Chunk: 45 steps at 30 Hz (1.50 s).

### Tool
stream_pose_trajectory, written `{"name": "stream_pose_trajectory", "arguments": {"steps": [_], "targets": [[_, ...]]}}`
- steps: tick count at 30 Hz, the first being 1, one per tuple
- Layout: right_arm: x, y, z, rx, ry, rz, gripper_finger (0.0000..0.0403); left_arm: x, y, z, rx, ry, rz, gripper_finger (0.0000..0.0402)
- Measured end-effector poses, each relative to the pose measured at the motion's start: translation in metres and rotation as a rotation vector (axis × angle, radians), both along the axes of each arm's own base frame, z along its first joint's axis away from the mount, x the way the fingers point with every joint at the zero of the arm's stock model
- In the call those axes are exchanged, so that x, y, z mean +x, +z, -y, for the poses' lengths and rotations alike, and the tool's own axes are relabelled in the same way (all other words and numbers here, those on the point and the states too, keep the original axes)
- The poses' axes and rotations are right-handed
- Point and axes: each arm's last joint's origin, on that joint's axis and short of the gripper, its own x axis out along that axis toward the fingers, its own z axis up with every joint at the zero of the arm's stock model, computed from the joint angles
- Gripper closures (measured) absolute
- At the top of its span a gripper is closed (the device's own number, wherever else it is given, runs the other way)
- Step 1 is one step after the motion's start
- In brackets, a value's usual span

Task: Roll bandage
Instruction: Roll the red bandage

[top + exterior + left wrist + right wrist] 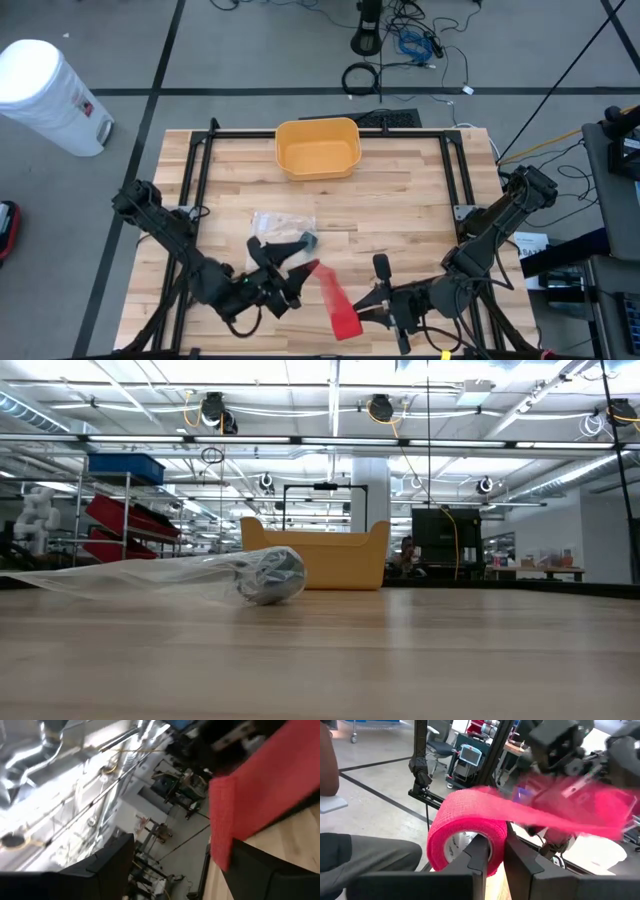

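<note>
Rolling is under way at the near edge of the table (420,200). The bandage (335,298) is a red strip stretched between the two grippers, clear of the wood.

Right gripper (380,305): nearly closed, pinching the wall of the roll (465,832), one finger through the core, as the right wrist view shows. The strip leaves the top of the roll and runs off to the other arm.

Left gripper (297,268): fingers (107,862) spread wide. The free end (250,795) lies between them, but neither finger visibly presses it; judged not gripped.

Handling, as a judgement: light, soft, crepe-like cloth, likely self-clinging. It will stretch and twist, and go limp if let slack. The roll is squashable, so hold it by the core and wall as now, gently. Take the free end flat across its width, near the tip, to keep the layers square.

Also on the table: a clear bag (280,225) with a small grey thing inside, and a yellow bin (318,147) at the far side.
</note>
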Motion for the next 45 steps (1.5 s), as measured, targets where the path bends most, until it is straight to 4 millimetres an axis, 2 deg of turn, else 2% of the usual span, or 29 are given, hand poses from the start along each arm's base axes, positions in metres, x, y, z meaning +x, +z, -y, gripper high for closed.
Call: {"name": "stream_pose_trajectory", "arguments": {"steps": [8,13,18,22,25,30,32,37,41,45], "targets": [[0.000,0.000,0.000,-0.002,0.003,0.001,0.0362,0.009,0.001,-0.017,-0.072,0.098,0.021,0.0122],[0.000,0.000,0.000,0.005,0.001,-0.001,0.0362,0.011,0.000,-0.020,-0.091,0.124,0.021,0.0123],[0.000,0.000,0.000,-0.008,0.001,0.002,0.0362,0.004,0.000,-0.009,-0.089,0.084,0.020,0.0123],[-0.002,0.003,0.002,-0.014,-0.006,0.011,0.0362,-0.007,0.000,0.009,-0.047,-0.035,0.022,0.0123],[-0.003,0.005,0.003,-0.009,-0.007,0.017,0.0362,-0.014,-0.008,0.028,0.045,-0.207,-0.028,0.0123],[-0.003,0.006,0.003,-0.007,-0.007,0.018,0.0362,-0.018,-0.035,0.053,0.258,-0.483,-0.199,0.0123],[-0.003,0.006,0.003,0.000,-0.007,0.025,0.0362,-0.012,-0.049,0.058,0.371,-0.495,-0.254,0.0123],[-0.003,0.011,0.003,0.028,-0.007,0.062,0.0362,0.004,-0.086,0.075,0.785,-0.431,-0.354,0.0123],[-0.002,0.012,0.004,0.034,-0.011,0.069,0.0362,0.013,-0.098,0.085,0.843,-0.438,-0.356,0.0123],[0.000,0.012,0.007,0.035,-0.021,0.068,0.0362,0.016,-0.100,0.087,0.884,-0.423,-0.373,0.0123]]}}
